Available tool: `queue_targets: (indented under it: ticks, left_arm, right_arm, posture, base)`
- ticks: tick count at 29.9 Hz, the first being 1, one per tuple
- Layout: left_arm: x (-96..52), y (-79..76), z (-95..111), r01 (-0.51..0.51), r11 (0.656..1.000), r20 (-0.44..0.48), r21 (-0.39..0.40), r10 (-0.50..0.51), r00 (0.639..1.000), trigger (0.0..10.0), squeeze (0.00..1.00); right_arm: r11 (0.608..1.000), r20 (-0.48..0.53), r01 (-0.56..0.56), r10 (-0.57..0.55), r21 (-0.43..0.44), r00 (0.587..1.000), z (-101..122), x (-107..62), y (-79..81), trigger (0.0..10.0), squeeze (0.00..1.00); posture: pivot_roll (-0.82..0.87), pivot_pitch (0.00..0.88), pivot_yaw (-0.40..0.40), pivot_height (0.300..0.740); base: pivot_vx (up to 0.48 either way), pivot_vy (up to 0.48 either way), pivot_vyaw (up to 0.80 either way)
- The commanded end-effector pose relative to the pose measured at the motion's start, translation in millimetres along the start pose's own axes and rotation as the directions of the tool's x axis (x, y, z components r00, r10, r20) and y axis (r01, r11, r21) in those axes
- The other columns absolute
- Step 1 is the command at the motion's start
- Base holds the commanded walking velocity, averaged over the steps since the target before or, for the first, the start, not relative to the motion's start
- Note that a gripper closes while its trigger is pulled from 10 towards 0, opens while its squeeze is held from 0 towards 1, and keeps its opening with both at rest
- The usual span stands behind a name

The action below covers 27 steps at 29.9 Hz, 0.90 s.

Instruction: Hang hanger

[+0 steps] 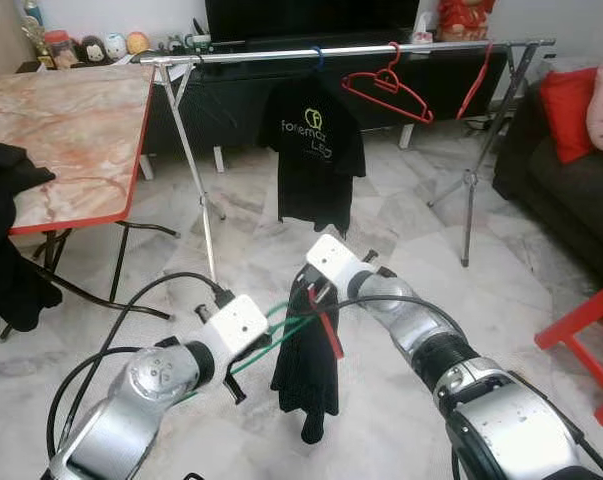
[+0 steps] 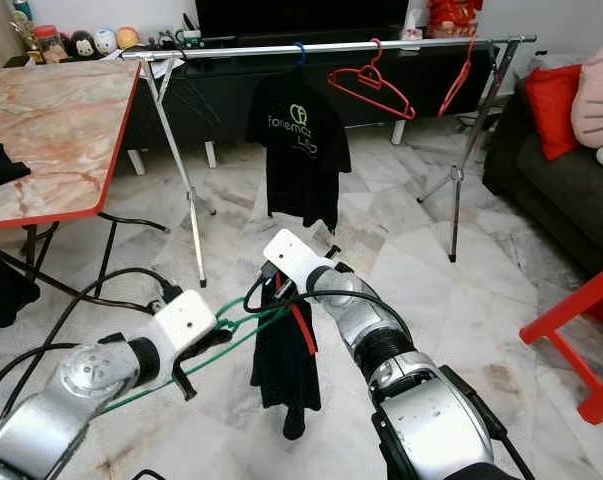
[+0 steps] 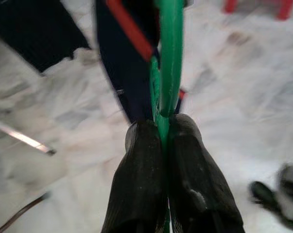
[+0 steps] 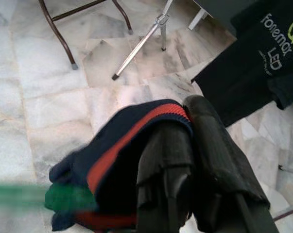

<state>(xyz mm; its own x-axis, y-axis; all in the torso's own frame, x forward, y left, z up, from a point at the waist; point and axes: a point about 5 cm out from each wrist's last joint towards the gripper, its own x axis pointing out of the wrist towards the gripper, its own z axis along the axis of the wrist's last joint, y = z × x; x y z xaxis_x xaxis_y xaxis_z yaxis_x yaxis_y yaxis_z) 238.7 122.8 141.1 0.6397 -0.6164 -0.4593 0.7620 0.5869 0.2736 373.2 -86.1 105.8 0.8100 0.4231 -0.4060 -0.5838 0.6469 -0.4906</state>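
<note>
Room: pale marble floor [image 1: 541,270], with a marble-topped worktop [image 1: 71,130] at ten o'clock and a dark sofa with a red cushion [image 1: 566,110] at two o'clock.
Rail: a silver clothes rail [image 1: 341,52] on tripod legs stands at twelve o'clock, well apart from both arms. On it hang a black printed T-shirt [image 1: 313,150] and a red hanger [image 1: 386,85], tilted, with another red one further along toward the sofa.
Task's thing: a green hanger [image 1: 276,335], thin and plastic-looking, is held low over the floor between the two arms, roughly level rather than hook-up.
Garment: a dark navy garment with a red stripe [image 1: 306,365] droops from the hanger and the right hand, its tail close to the floor.
Left hand [image 3: 161,141]: fingers pressed together, pinching the green hanger's bar between their pads, at about seven o'clock.
Right hand [image 4: 195,141]: fingers closed on the striped edge of the garment, just beside the hanger, near the centre.
Progress: I judge this an early to middle stage. The garment seems only partly on the hanger.
Left to do: as far as I can tell, settle the garment, lift the hanger, carry it to the rail and hook it over a free stretch, likely between the T-shirt and the red hanger.
</note>
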Motion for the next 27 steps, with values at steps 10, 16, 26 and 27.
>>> queue_targets:
  ticks: [10, 16, 26, 27]
  left_arm:
    - [5.3, -25.5, 14, 0.157, 0.988, 0.070, -0.009, -0.156, 0.985, 10.0, 0.00]
    - [29.3, -35.4, 36, 0.120, 0.993, 0.142, -0.002, -0.119, 0.983, 10.0, 0.00]
    - [44.8, -50.1, 43, 0.152, 0.988, 0.122, 0.040, -0.156, 0.980, 10.0, 0.00]
    - [45.9, -50.2, 40, 0.150, 0.988, 0.104, 0.043, -0.154, 0.983, 10.0, 0.00]
  right_arm:
    - [0.999, 0.035, 0.042, -0.042, -0.012, 0.999, 15, 2.2, -7.3, 10.0, 0.00]
    - [0.998, 0.036, 0.059, -0.060, 0.013, 0.998, 21, 5.4, -2.5, 10.0, 0.00]
    - [0.998, 0.042, 0.051, -0.053, 0.033, 0.998, 23, 7.2, 2.8, 10.0, 0.00]
    - [0.998, 0.045, 0.051, -0.053, 0.039, 0.998, 23, 7.3, 2.6, 10.0, 0.00]
  posture:
    - [0.00, 0.000, -0.016, 0.740]
    - [0.00, 0.000, -0.017, 0.740]
    - [0.00, 0.000, -0.014, 0.740]
    - [0.00, 0.000, -0.014, 0.740]
  base:
    - [0.000, 0.000, 0.00]
    - [0.000, 0.000, 0.00]
    - [0.000, 0.000, 0.00]
    - [0.000, 0.000, 0.00]
